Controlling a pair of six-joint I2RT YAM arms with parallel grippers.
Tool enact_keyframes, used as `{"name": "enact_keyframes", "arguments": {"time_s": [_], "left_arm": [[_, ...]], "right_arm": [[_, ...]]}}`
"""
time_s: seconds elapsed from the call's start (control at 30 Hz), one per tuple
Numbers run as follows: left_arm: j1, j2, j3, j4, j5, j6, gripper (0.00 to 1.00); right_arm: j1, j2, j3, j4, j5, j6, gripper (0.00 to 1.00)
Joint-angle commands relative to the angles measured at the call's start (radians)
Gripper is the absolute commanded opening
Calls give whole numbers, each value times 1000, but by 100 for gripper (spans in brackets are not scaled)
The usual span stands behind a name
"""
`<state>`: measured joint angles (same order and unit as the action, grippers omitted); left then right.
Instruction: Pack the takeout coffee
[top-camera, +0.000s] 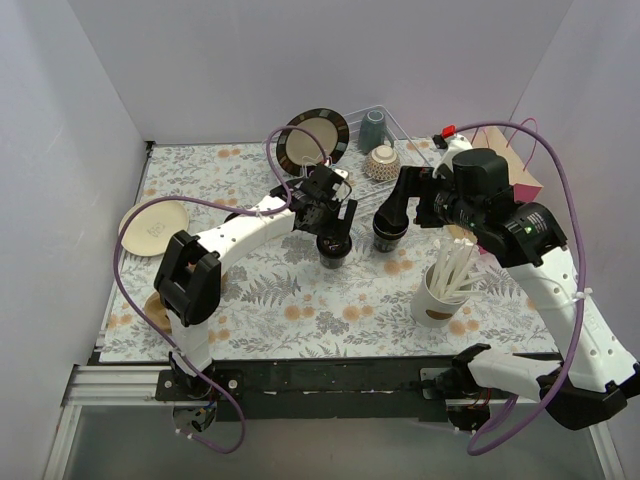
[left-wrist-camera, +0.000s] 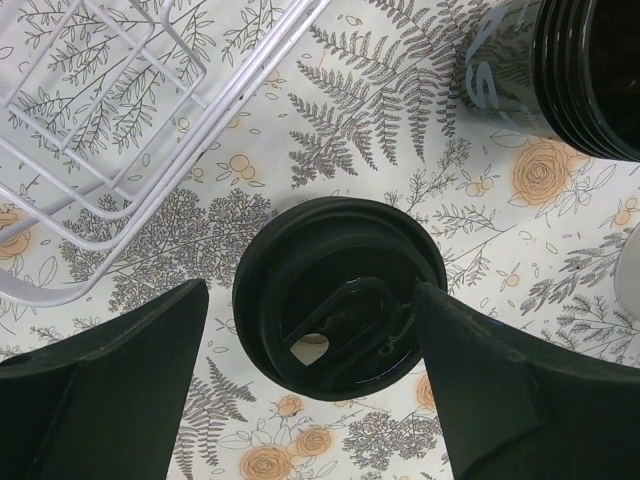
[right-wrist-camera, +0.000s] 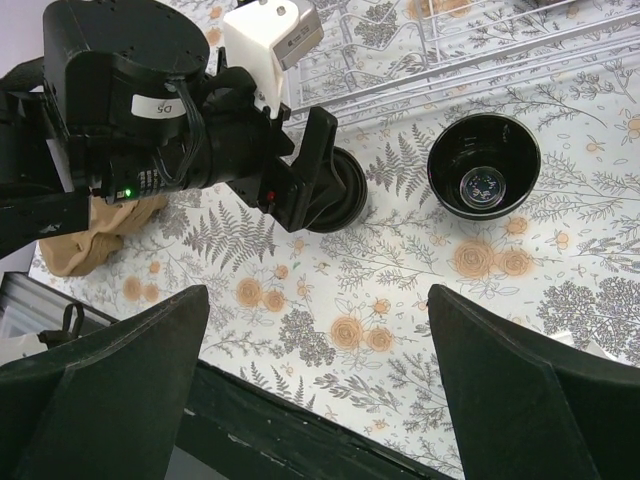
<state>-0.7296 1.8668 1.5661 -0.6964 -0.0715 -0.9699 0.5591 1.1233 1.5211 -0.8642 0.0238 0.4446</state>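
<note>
A takeout coffee cup with a black lid (left-wrist-camera: 340, 295) stands on the floral mat. My left gripper (left-wrist-camera: 310, 290) is open and straddles it from above. Its right finger (left-wrist-camera: 500, 390) is at the lid's rim, and a gap shows beside the left finger (left-wrist-camera: 120, 380). From overhead, this lidded cup (top-camera: 333, 247) sits under the left gripper (top-camera: 335, 215). A second black cup (right-wrist-camera: 484, 165) stands without a lid just to the right (top-camera: 390, 235). My right gripper (right-wrist-camera: 318, 300) hovers open with only the mat between its fingers, and overhead this right gripper (top-camera: 395, 205) is by the unlidded cup.
A wire dish rack (top-camera: 405, 135) at the back holds a dark plate (top-camera: 312, 137), a grey-blue mug (top-camera: 372, 128) and a bowl (top-camera: 383, 160). A white cup of white straws (top-camera: 440, 290) stands front right. A paper bag (top-camera: 520, 170) is at the right, a cream plate (top-camera: 155, 225) at the left.
</note>
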Motion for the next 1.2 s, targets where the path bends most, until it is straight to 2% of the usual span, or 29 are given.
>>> {"name": "enact_keyframes", "arguments": {"time_s": [0.0, 0.33, 0.83, 1.17], "left_arm": [[-10, -27, 14, -32, -50, 28, 83], [-19, -61, 101, -77, -63, 19, 88], [-59, -8, 92, -103, -60, -23, 73], [-63, 8, 66, -86, -85, 8, 77]], "right_arm": [[2, -7, -13, 33, 8, -1, 98], [4, -7, -32, 28, 22, 8, 98], [2, -11, -19, 21, 38, 17, 98], [2, -37, -35, 10, 50, 20, 98]]}}
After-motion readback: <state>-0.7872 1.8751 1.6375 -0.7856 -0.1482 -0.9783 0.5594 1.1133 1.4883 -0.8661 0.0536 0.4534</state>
